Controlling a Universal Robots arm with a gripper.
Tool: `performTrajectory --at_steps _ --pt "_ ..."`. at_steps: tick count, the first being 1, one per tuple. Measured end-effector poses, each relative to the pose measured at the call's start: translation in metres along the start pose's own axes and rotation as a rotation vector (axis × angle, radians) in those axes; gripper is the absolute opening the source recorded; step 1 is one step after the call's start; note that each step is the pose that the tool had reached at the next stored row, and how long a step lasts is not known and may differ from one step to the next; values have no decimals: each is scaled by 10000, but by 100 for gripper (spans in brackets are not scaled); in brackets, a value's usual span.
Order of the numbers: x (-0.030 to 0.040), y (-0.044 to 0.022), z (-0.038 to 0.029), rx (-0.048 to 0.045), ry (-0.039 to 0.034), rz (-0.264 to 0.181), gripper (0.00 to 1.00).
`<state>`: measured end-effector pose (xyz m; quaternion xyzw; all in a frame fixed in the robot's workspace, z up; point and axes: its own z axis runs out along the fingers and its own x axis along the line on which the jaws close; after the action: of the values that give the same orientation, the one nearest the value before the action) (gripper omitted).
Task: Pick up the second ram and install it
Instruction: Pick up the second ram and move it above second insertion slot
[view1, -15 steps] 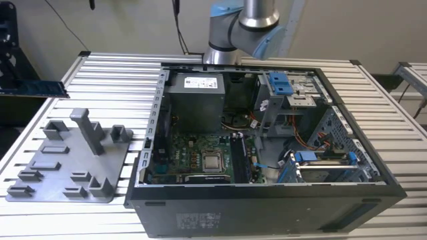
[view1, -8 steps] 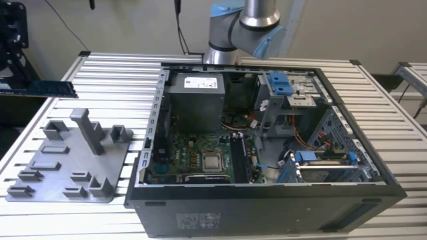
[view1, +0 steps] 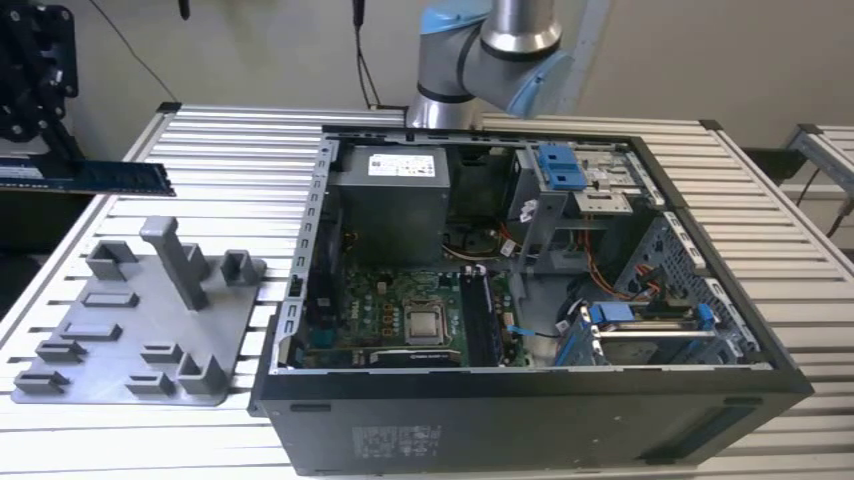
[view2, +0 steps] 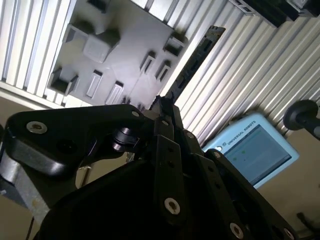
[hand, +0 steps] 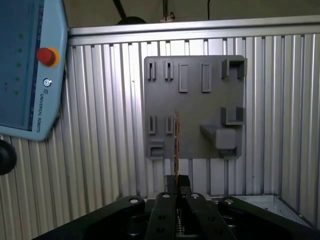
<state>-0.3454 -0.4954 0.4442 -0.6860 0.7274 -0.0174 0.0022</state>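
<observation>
The second ram (view1: 120, 177), a thin dark blue stick, hangs level in the air above the table at the exterior view's left, over the far end of the grey fixture plate (view1: 147, 330). My gripper (view1: 47, 150) is shut on the middle of it. In the second wrist view the stick (view2: 197, 55) reaches out from the fingertips (view2: 161, 109) past the plate's edge. In the first wrist view it shows edge-on (hand: 176, 140) between the fingers (hand: 171, 184), above the plate (hand: 200, 105).
An open computer case (view1: 747, 330) lies on the slatted table (view1: 240, 150), with the green motherboard (view1: 387, 315) and its dark memory slots (view1: 481, 320) inside. Grey blocks and posts (view1: 180, 265) stand up from the fixture plate. A teach pendant (hand: 30, 65) lies beside the table.
</observation>
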Motion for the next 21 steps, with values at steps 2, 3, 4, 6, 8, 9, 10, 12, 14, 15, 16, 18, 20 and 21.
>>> performTrajectory --at_steps 2,3,4,6,8,9,10,12,14,15,16,18,20,21 --pt "-2 -32 1 0 0 0 14" --pt "-3 -47 2 1 0 1 14" --pt "-4 -62 2 0 0 0 14" --pt "-6 -92 3 1 0 1 14" --pt "-7 -123 3 0 0 0 14" --pt "-8 -137 4 0 0 0 14" --pt "-9 -152 4 -1 0 0 14" --pt "-11 -181 5 0 0 0 14" --pt "-12 -210 6 1 0 -1 14" --pt "-13 -225 6 0 0 0 14" --pt "-14 -238 6 0 0 0 14" --pt "-16 -269 7 0 0 0 14" --pt "-18 -299 8 0 -1 0 14" --pt "-19 -316 8 -1 1 0 14"
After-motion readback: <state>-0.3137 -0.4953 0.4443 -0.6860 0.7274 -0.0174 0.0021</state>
